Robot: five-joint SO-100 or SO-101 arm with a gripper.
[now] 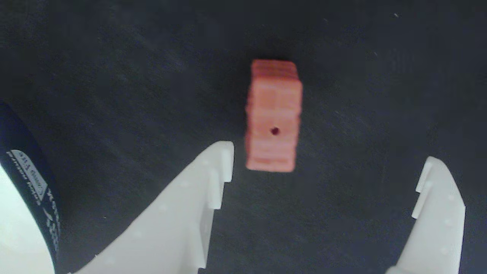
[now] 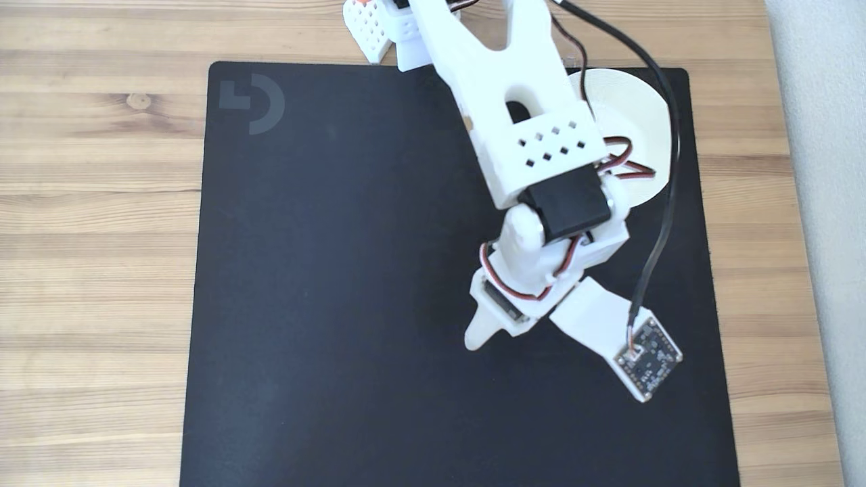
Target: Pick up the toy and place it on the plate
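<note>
Wrist view: the gripper (image 1: 327, 160) stands partly open and empty before the toy (image 1: 274, 114); white writing on the plate (image 1: 34, 190) rim is unreadable.

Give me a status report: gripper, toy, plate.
Gripper open, empty, above the mat. Toy lies on the mat just ahead of the fingertips, untouched. Plate partly behind the arm, nothing seen blocking.
</note>
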